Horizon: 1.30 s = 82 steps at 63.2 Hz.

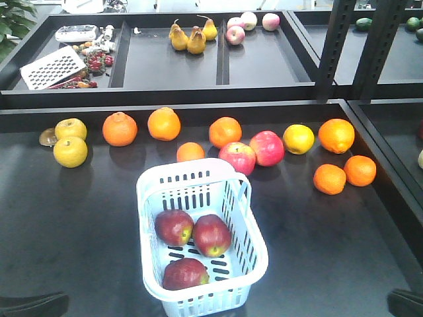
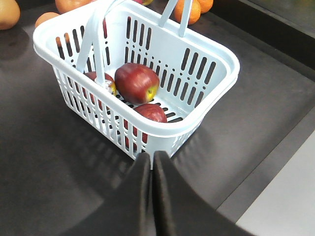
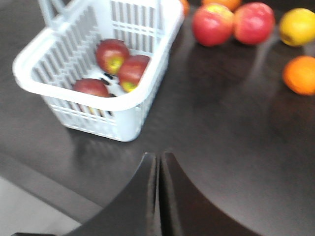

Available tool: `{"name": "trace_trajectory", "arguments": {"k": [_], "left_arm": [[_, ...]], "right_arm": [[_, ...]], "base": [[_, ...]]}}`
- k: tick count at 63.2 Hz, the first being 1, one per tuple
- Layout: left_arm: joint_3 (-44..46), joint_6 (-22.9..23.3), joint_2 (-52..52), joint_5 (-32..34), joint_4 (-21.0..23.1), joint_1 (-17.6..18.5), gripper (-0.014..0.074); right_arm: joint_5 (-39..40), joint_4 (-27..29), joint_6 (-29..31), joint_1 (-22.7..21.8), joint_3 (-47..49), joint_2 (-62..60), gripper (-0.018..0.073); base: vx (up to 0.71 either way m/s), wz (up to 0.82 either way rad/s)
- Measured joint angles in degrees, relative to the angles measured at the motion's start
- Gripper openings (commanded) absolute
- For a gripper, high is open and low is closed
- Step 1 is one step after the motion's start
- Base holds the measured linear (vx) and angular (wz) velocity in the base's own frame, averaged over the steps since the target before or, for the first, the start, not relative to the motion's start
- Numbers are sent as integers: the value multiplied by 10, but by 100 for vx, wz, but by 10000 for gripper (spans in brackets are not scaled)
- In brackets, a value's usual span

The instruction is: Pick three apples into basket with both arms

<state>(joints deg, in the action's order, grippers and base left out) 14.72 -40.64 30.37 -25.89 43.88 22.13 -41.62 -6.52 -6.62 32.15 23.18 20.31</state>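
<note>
Three dark red apples lie inside the pale blue-white basket (image 1: pixel 246 261): one at the left (image 1: pixel 173 226), one beside it (image 1: pixel 211 235), one nearer the front (image 1: pixel 185 274). The left wrist view shows the basket (image 2: pixel 216 83) with the three apples inside, and my left gripper (image 2: pixel 151 156) shut and empty just outside its near corner. In the right wrist view the basket (image 3: pixel 147 93) holds the apples (image 3: pixel 112 55), and my right gripper (image 3: pixel 158 156) is shut and empty over the dark table, apart from the basket.
Behind the basket lie two brighter pinkish-red apples (image 1: pixel 253 152), several oranges (image 1: pixel 119 128), a lemon-yellow fruit (image 1: pixel 298 139) and yellow-green fruits (image 1: pixel 70 151). A rear tray (image 1: pixel 172 66) holds pears and small pale apples. Black posts (image 1: pixel 334 46) stand at the back right.
</note>
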Motion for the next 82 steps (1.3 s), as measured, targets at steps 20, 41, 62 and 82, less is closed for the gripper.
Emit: {"name": "trace_trajectory", "arguments": {"k": [20,41,62,82], "left_arm": [[0,0,0,0,0,0,-6],[0,0,0,-9,0,0,-6],[0,0,0,-9,0,0,-6],[-28,24,0,26,34,0,-6]], "right_arm": [[-1,-17,-20,0,-4,-10,-4],[-1,-18,-20,0,-4,-10,-4],[-1,-18,-20,0,-4,-10,-4],[-1,-18,-20,0,-4,-10,-4]], "base": [[0,0],[0,0],[0,0],[0,0]]}}
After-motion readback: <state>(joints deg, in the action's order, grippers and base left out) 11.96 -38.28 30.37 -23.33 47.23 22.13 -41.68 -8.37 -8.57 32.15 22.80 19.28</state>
